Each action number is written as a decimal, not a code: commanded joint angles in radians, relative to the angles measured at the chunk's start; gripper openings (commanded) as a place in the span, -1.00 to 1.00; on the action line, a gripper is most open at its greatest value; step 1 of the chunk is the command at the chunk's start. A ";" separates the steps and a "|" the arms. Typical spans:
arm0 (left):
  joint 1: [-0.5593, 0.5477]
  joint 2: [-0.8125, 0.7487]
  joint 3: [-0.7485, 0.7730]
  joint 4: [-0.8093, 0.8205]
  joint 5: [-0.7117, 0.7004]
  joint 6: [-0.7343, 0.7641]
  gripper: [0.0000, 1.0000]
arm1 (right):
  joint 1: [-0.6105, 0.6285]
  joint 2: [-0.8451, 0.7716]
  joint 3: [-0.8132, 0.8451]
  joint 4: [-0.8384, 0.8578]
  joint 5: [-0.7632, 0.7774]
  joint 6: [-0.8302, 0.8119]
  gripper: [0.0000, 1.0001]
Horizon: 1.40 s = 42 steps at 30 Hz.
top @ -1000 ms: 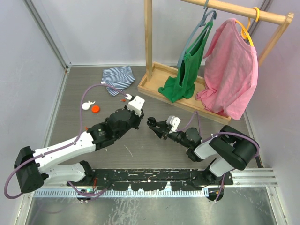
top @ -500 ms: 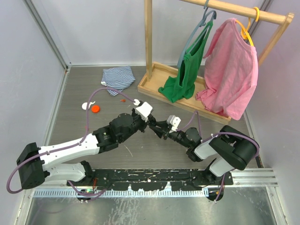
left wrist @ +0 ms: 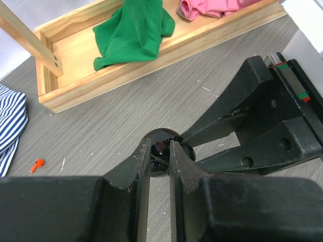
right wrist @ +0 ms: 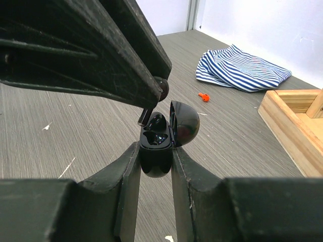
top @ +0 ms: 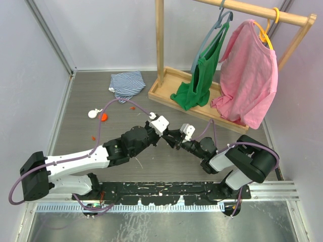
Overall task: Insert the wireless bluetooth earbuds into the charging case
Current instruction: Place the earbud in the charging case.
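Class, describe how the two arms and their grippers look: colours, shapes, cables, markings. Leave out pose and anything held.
The left arm and right arm have white links and bulky black joints; a purple cable loops along each. A small white camera block sits at each wrist. The left gripper and right gripper have flat, black, scuffed fingers.

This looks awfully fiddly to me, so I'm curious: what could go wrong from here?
1. The black earbud pinched in the left gripper sits just above the open charging case; slightly off line, it may catch the rim rather than seat.
2. The right gripper holds the case only by its sides, so a downward push might twist or slip it.
3. The raised lid stands close to the left gripper and could get knocked.
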 commanded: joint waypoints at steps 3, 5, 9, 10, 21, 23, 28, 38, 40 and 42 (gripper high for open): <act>-0.011 0.016 0.003 0.083 -0.042 0.048 -0.65 | 0.006 -0.026 0.006 0.116 0.014 0.004 -0.98; -0.012 0.022 0.003 0.088 -0.042 0.052 -0.65 | 0.006 -0.026 0.006 0.116 0.014 0.005 -0.98; -0.013 0.034 0.007 0.091 -0.045 0.057 -0.64 | 0.006 -0.026 0.006 0.116 0.014 0.004 -0.98; -0.014 0.037 0.005 0.094 -0.047 0.057 -0.64 | 0.007 -0.026 0.007 0.116 0.013 0.004 -0.98; -0.025 0.047 0.009 0.091 -0.039 0.066 -0.65 | 0.007 -0.029 0.005 0.116 0.015 0.005 -0.98; -0.029 0.047 0.010 0.086 -0.040 0.069 -0.65 | 0.007 -0.030 0.004 0.116 0.017 0.002 -0.98; -0.041 0.046 0.009 0.063 -0.063 0.084 -0.64 | 0.007 -0.033 0.002 0.115 0.022 0.000 -0.98; -0.052 0.034 0.008 0.043 -0.108 0.118 -0.64 | 0.006 -0.032 0.001 0.117 0.031 -0.002 -0.98; -0.053 0.035 0.010 0.036 -0.110 0.121 -0.64 | 0.007 -0.033 0.000 0.117 0.031 -0.002 -0.98; -0.056 0.037 0.010 0.034 -0.112 0.121 -0.64 | 0.007 -0.034 0.000 0.118 0.031 -0.003 -0.98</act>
